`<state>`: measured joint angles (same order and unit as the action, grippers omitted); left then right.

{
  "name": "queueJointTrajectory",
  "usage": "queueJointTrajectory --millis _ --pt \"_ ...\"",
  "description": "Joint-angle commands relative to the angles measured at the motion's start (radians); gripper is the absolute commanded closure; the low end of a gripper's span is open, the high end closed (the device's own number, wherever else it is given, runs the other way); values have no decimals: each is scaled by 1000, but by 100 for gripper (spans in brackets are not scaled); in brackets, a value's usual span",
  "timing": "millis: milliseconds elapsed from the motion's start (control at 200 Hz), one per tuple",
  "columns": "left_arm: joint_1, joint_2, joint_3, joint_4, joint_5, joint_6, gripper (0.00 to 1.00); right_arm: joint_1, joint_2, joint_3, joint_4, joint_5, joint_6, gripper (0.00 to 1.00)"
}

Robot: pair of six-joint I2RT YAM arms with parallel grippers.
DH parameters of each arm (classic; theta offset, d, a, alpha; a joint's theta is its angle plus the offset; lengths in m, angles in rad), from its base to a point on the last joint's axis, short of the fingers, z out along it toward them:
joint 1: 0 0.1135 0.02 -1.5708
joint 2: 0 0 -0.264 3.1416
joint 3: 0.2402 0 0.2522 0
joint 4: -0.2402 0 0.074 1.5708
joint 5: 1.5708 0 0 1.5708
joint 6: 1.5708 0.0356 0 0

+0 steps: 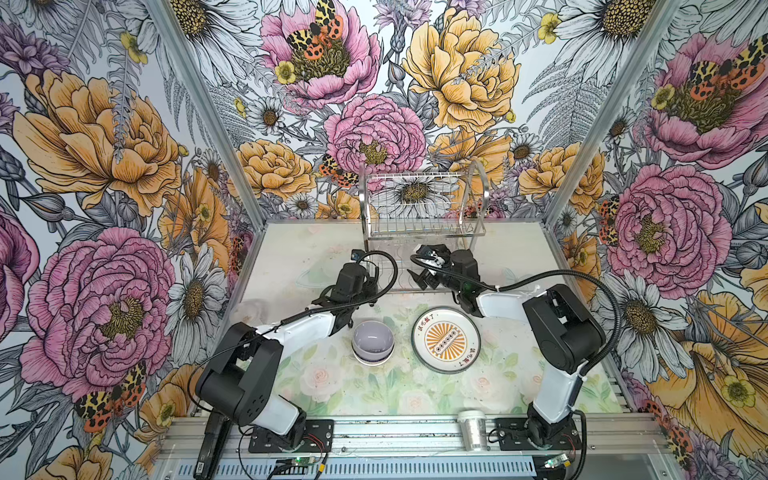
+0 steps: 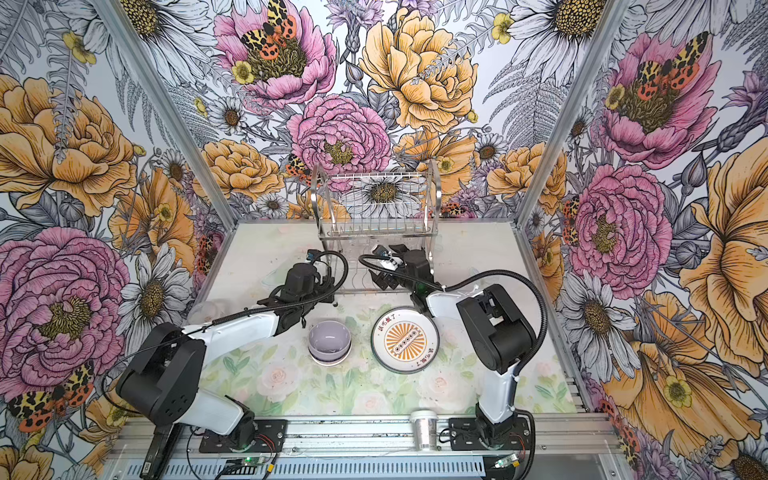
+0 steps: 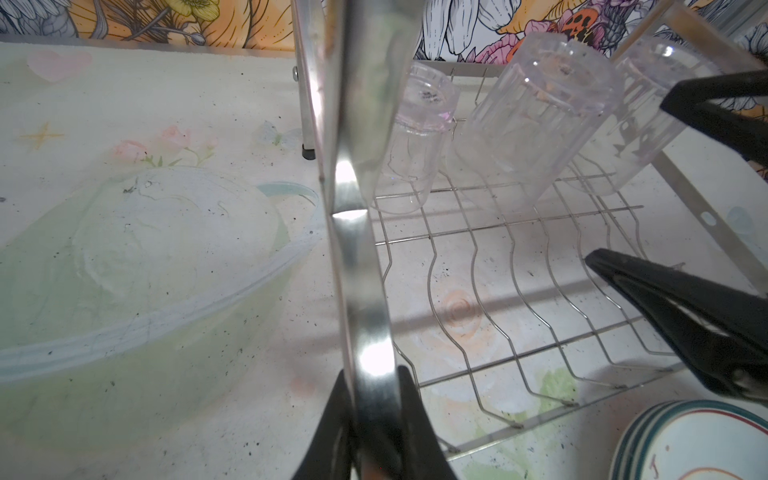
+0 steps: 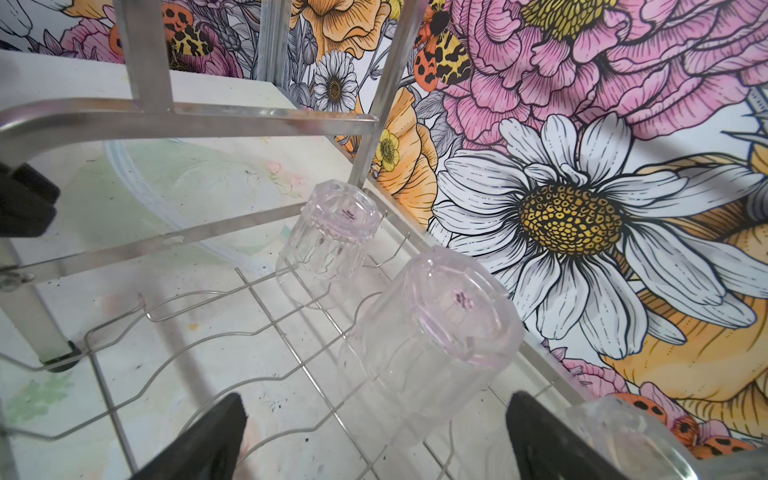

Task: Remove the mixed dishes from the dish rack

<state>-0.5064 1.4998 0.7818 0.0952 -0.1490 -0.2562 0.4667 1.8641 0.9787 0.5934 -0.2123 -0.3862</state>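
The chrome dish rack (image 1: 419, 208) (image 2: 374, 203) stands at the back of the table. My left gripper (image 3: 372, 376) (image 1: 371, 279) is shut on the rack's shiny arched side frame (image 3: 353, 257). Three clear glasses (image 3: 419, 137) (image 3: 536, 120) (image 3: 640, 116) lean upside down on the lower wire shelf. My right gripper (image 4: 376, 419) (image 1: 419, 278) reaches into that shelf, open. The middle glass (image 4: 432, 332) lies just ahead between its fingers, untouched. A lavender bowl (image 1: 372, 341) (image 2: 329, 341) and an orange sunburst plate (image 1: 446, 340) (image 2: 404, 340) rest on the table in front of the rack.
A translucent bowl-shaped thing (image 3: 145, 270) lies at the left edge of the table. A silver glittery cup with a white lid (image 1: 472, 430) (image 2: 424, 428) lies on the front rail. The rack's upper shelf (image 1: 411, 178) holds nothing.
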Motion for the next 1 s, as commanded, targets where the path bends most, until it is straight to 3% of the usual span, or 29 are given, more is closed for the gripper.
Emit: queueJointTrajectory --millis 0,420,991 --pt "-12 -37 -13 17 20 -38 91 -5 38 45 7 26 -39 0" --pt "-20 -35 -7 7 22 -39 91 -16 146 178 -7 53 -57 0" --pt "-26 -50 -13 -15 13 -36 91 -54 208 311 -171 -157 -79 0"
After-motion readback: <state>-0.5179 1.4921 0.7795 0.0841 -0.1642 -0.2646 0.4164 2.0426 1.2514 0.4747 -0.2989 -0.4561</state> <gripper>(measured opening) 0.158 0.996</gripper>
